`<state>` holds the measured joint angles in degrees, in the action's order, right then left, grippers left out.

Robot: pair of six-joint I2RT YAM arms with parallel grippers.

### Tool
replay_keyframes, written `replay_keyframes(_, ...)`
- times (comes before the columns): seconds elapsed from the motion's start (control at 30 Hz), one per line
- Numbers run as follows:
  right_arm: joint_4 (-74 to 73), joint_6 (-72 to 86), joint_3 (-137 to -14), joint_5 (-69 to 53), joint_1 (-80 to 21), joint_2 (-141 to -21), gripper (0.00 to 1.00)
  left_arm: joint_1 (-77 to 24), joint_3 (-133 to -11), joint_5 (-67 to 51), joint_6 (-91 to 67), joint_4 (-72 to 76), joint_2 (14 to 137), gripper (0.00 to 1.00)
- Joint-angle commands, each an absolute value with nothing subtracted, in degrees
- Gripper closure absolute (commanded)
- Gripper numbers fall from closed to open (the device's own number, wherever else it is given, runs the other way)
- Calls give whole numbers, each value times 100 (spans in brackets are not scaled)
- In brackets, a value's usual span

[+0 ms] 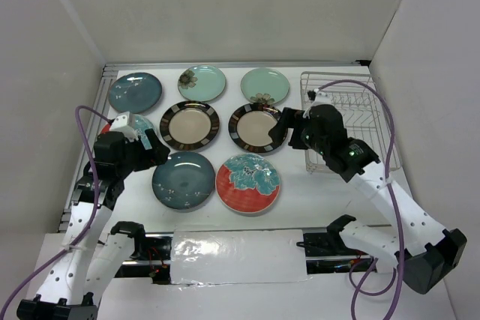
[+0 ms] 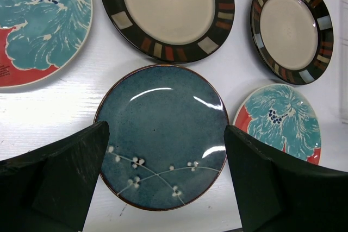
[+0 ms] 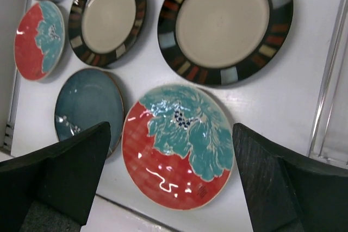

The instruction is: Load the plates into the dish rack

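Top external view pretty much settles it. The plates [image 1: 265, 84] all lie flat on the worktop [image 1: 300, 185] in loose rows, and none of them stands in the rack [image 1: 352, 106], which sits at the far right. Closest to the rack is the right-hand striped plate [image 1: 259, 127], with the red flowered plate [image 1: 247, 183] just in front of it.

The right hand [image 1: 286, 131] hangs over that striped plate's right rim, rack just beside it on the other side, fingers spread wide with nothing in them. Its wrist camera looks down on the red one, with rack wires at the right edge. So for that arm it's plates to the left, rack to the right.

The left hand [image 1: 157, 149] is also wide open and empty, framing the dark teal plate [image 1: 184, 180], but it's well apart from the rack.

My guess is the right arm is the better bet. Flat round plates only offer a rim, so it'd have to pinch an edge and tip the plate upright.
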<state>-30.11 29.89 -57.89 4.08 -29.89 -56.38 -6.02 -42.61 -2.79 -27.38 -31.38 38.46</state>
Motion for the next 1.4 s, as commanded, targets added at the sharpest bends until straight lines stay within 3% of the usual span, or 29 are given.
replay_keyframes(0.0,-2848,3427,-5503,492,-3172,-5327,1,-694,-4236,-237,-2733,-3015,3788,0)
replay_keyframes(0.3,-3076,4277,-4801,614,-3760,-5379,2,-747,-4236,-475,-2567,-3015,3902,0)
replay_keyframes(0.63,-2917,6351,-3447,1598,-4956,-5265,25,-800,-4236,-650,-2514,-2962,4008,0)
replay_keyframes(0.77,-2778,6810,-3059,1819,-5352,-5142,27,-800,-4236,-703,-2514,-2962,4008,0)
replay_keyframes(1.37,-326,7330,-1056,660,-4624,-4605,29,-800,-4236,-756,-2514,-2962,4122,0)
